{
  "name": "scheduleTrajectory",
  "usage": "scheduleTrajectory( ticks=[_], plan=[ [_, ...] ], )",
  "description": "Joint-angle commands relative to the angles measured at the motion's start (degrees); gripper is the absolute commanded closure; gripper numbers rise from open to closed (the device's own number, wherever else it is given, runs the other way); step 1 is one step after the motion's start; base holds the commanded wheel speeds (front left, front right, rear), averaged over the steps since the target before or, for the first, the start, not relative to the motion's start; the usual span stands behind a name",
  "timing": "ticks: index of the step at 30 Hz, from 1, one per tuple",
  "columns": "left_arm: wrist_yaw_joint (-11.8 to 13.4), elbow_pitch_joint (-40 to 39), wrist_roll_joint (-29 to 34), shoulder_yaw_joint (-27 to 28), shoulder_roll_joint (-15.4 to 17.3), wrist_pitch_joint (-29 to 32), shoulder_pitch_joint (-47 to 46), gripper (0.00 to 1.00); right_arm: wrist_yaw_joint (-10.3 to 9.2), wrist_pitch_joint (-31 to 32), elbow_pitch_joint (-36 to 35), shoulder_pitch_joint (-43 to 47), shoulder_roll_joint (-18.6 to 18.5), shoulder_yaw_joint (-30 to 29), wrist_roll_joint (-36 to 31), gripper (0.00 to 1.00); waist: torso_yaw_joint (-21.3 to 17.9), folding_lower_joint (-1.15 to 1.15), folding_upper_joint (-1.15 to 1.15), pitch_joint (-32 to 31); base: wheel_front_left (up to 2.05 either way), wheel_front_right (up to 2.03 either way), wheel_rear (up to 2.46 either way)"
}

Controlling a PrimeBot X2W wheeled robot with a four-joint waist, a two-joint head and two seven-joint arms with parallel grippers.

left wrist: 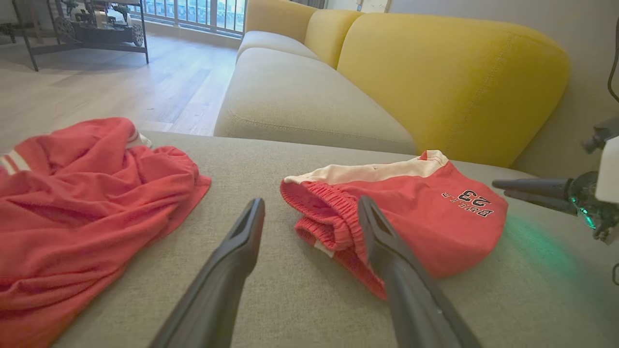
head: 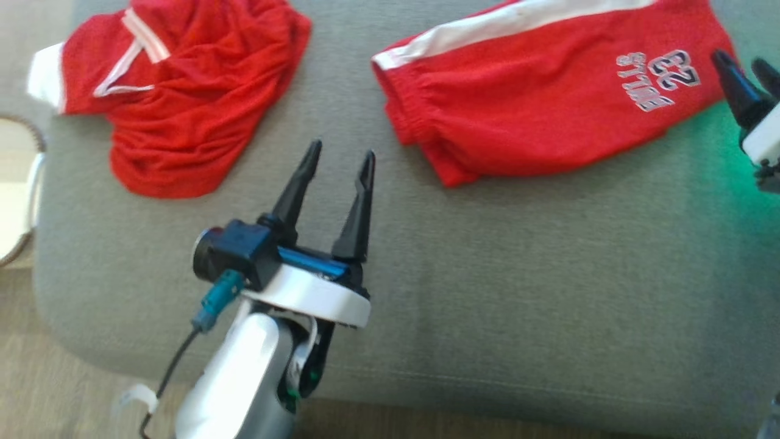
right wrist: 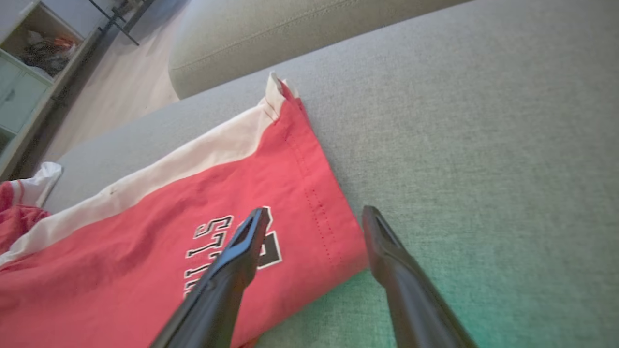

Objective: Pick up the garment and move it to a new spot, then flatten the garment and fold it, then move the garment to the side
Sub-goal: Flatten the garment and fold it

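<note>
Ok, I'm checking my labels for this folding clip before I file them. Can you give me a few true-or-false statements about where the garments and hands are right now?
1. Two red garments, a jersey and shorts, lie on the grey cushion. True.
2. The left hand is shut on the shorts. False: it is open and empty, between the two garments.
3. The shorts carry the number 23. True.
4. The jersey is folded flat. False: it lies crumpled.
5. The right hand is at the shorts' waistband end. False: it is open by the printed end.
</note>
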Motion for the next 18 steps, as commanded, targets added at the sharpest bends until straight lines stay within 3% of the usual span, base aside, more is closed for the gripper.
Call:
scheduleTrajectory(
  ticks=[1,10,18],
  plan=[
    [0.0,-2.4,0.6,1.4,0.1,-0.3,-0.1,0.00,-0.01,-0.8,-0.7,-2.0,-0.4,0.1,-1.4,0.00,1.6,0.01,0.00,-0.3,0.00,0.00,0.00],
    [0.1,-4.2,3.1,-0.4,-0.5,-0.3,1.7,0.00,-0.01,-5.1,12.6,-7.9,1.4,0.2,-17.7,0.00,3.7,0.01,0.00,-0.4,0.00,0.00,0.00],
    [1.0,-4.6,3.4,-1.6,-0.6,-0.3,2.6,0.00,-0.01,-9.2,20.2,-10.8,3.8,-2.2,-24.2,0.00,4.0,0.01,0.00,-1.6,0.00,0.00,0.00]
  ],
)
